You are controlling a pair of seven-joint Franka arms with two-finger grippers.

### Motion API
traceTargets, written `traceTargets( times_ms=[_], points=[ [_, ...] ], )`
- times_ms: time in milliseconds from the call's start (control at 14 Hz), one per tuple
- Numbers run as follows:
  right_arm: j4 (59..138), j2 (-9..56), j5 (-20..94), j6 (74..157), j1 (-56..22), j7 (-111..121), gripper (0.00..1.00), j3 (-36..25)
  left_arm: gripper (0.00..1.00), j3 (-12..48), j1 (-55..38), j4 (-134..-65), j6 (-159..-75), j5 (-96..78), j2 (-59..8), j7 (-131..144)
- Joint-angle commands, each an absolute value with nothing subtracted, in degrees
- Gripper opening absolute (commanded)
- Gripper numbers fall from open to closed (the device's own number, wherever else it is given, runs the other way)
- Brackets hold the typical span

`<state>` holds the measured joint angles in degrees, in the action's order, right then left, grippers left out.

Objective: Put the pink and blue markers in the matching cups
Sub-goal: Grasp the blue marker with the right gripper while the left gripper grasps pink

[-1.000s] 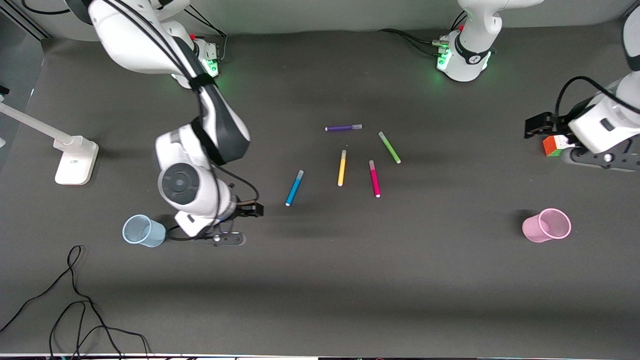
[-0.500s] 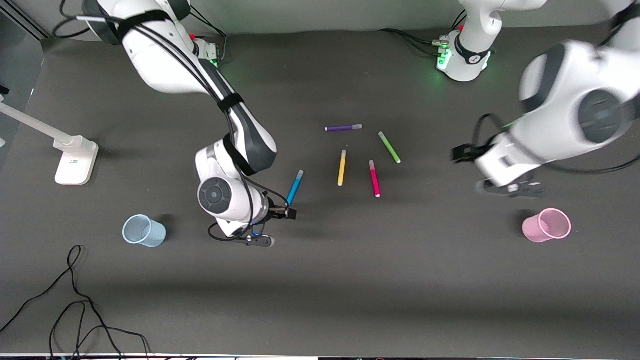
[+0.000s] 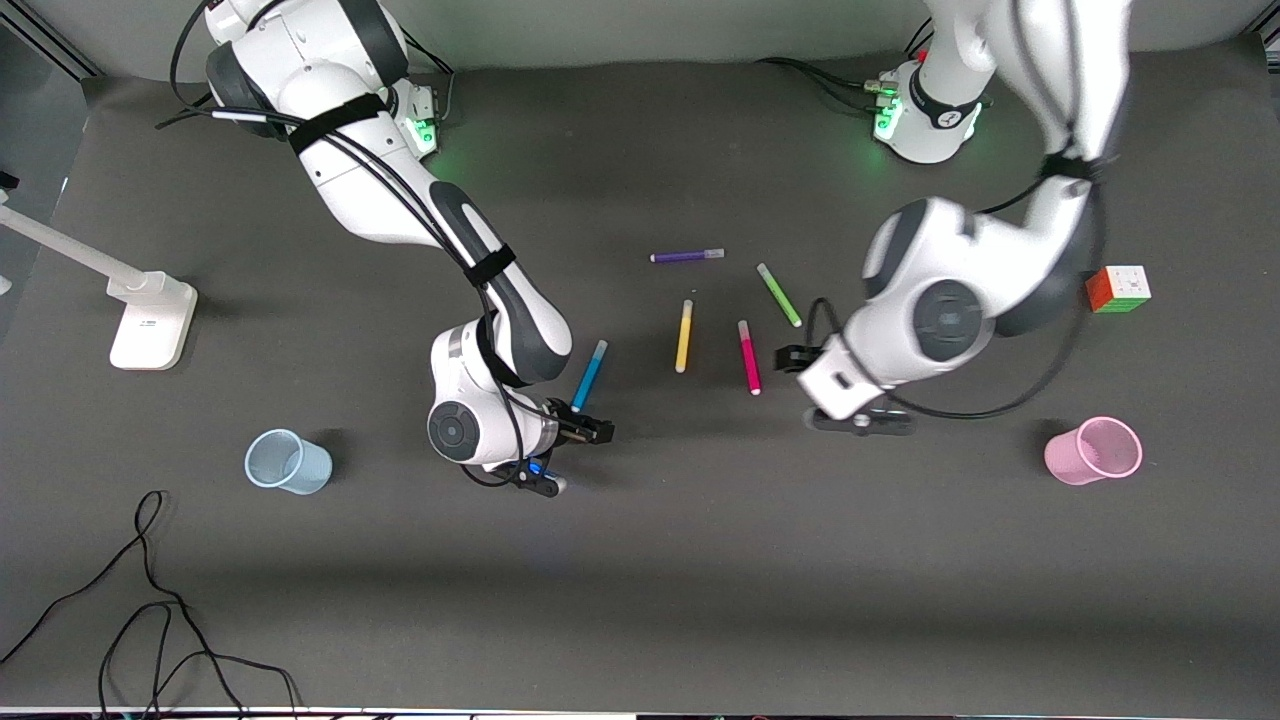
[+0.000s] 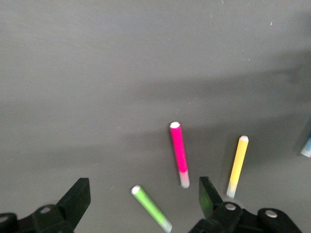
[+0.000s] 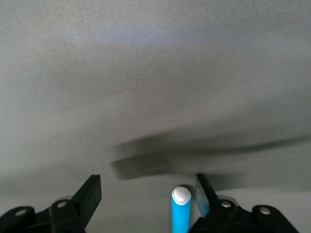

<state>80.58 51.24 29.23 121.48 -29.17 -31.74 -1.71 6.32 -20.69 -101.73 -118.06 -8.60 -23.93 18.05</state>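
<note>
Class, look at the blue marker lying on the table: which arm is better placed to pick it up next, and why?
Right. Its end effector is open with the blue marker between the fingers. The left end effector is open over the pink marker and green marker instead.

Five markers (image 3: 684, 336) – two cups (image 3: 288, 461)

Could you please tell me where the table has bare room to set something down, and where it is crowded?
Bare patches: the strip between the blue cup and the pink cup, nearer the camera than both grippers, and the stretch between the lamp base and the right arm. The markers cluster mid-table, purple to pink.
</note>
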Motion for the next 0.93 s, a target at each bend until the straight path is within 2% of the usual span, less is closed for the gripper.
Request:
traceTargets(
  times_ms=[0,286,357,500,643,857],
  points=[
    [80.1,50.8,30.5,119.0,-29.4,-33.7,0.82,-1.8,0.99,5.4,-23.9,-108.0,-127.1,-10.3,-25.6,20.4],
    [80.2,50.0,30.5,115.7,-29.4,-34.1,0.79,-1.8,0.98,5.4,-25.1,-108.9,-128.1,-11.8,-27.3,24.7],
    [80.2,50.0,30.5,115.1,-29.4,-34.1,0.72,-1.8,0.98,5.4,-26.0,-108.9,-128.8,-11.8,-28.3,25.0],
    [80.3,50.0,30.5,114.7,-29.4,-34.1,0.5,-1.9,0.96,5.4,-27.8,-110.6,-133.3,-11.8,-29.8,26.9],
    [81.6,50.0,30.5,114.8,-29.4,-34.1,0.33,-1.9,0.85,5.4,-28.5,-112.8,-138.8,-11.8,-30.9,27.0],
    [81.7,50.0,30.5,114.7,-29.4,-34.2,0.0,-2.0,0.85,5.4,-28.8,-114.6,-142.1,-11.8,-31.6,26.9]
  ],
)
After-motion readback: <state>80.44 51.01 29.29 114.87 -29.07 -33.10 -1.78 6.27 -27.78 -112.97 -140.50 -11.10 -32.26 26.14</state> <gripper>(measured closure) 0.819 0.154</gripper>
